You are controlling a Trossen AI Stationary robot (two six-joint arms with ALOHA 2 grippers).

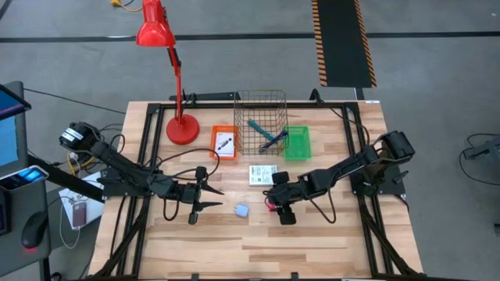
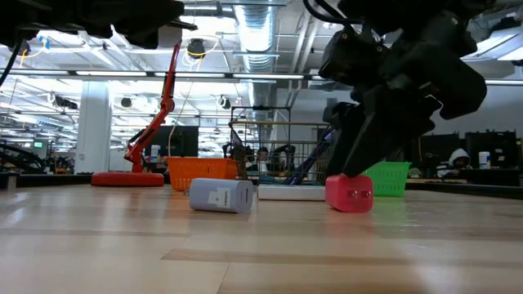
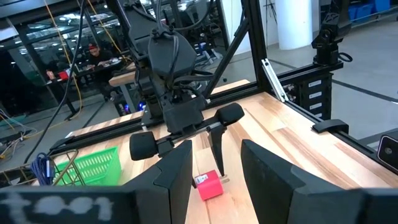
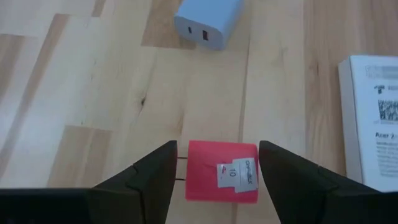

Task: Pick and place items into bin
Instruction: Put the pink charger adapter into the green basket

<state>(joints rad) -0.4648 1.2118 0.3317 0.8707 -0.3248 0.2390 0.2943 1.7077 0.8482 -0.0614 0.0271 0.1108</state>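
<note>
Two arms over table (image 1: 328,242). High view: right gripper (image 1: 275,204) low at red block (image 1: 270,206), left gripper (image 1: 209,197) waiting nearby, fingers apart, empty.
Low view: block on table, fingers alongside.
Right wrist view: fingers spread, straddling block, not clamped. Risk: off-centre closing could push block aside.

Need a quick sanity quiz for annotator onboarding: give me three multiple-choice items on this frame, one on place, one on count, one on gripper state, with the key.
1. Where is the pink-red block?
A. In the wire basket
B. On the table between the right gripper's fingers
C. In the green bin

2. How many pens stand in the wire basket?
A. None
B. Two
C. Five

3. How is the right gripper?
A. Open, straddling the block
B. Shut and empty
C. Holding a white card

Key: 1 B, the right wrist view shows the block between both fingers; 2 B, a blue and a teal pen lean inside; 3 A, gaps show at both fingers.
</note>
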